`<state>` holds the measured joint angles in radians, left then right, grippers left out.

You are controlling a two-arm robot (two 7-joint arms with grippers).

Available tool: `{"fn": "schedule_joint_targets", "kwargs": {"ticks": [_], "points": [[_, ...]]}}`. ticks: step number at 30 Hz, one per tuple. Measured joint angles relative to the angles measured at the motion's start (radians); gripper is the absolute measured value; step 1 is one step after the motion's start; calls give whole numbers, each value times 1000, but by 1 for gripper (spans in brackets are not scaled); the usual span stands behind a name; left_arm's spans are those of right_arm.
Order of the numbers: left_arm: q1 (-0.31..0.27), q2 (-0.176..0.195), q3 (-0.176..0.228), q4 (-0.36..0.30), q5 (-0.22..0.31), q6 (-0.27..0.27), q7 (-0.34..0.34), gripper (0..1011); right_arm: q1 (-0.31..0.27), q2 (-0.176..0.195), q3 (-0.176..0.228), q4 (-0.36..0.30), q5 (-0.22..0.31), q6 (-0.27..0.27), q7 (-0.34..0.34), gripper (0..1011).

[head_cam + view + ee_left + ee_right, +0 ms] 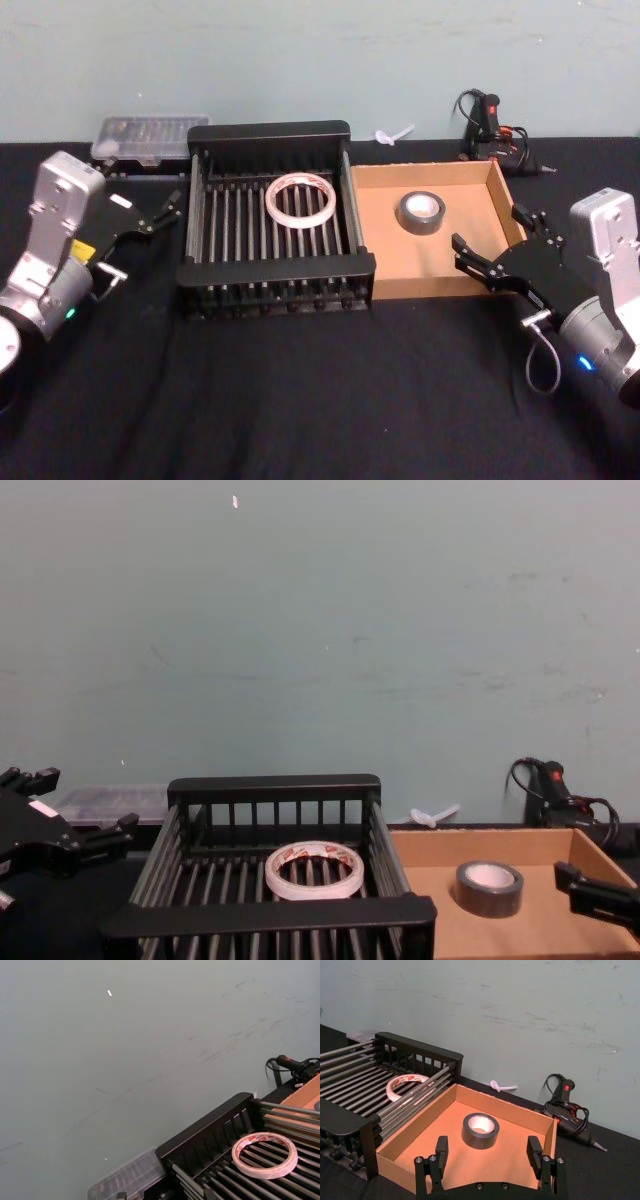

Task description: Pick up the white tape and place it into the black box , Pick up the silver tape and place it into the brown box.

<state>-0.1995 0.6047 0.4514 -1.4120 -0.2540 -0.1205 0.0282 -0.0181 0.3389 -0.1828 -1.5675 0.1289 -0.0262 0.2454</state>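
Bench [300, 400] under a black cloth carried everything. The black box [270, 133] sat at centre, and the brown box [380, 235] stood just beside it on the robot's right, walls touching or nearly so. The white tape [299, 198] lay flat on the slatted bottom of the black box; the silver tape [420, 212] lay flat on the brown box's floor, near its middle. Both placements looked done, so the task seemed to be at its finish. The right gripper [500, 247] hovered at the brown box's near right corner, jaws spread wide and empty, above and clear of the silver tape. The left gripper [140, 218] hung left of the black box, jaws apart, holding nothing. The next move probably called only for drawing both arms clear without nudging either box.
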Motion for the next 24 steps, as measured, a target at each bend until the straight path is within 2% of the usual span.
{"fn": "schedule_joint_targets", "kwargs": {"ticks": [24], "points": [[0, 0, 0, 0, 0, 0, 0, 1001, 0, 2, -1, -2, 3, 2, 1, 1002]]}}
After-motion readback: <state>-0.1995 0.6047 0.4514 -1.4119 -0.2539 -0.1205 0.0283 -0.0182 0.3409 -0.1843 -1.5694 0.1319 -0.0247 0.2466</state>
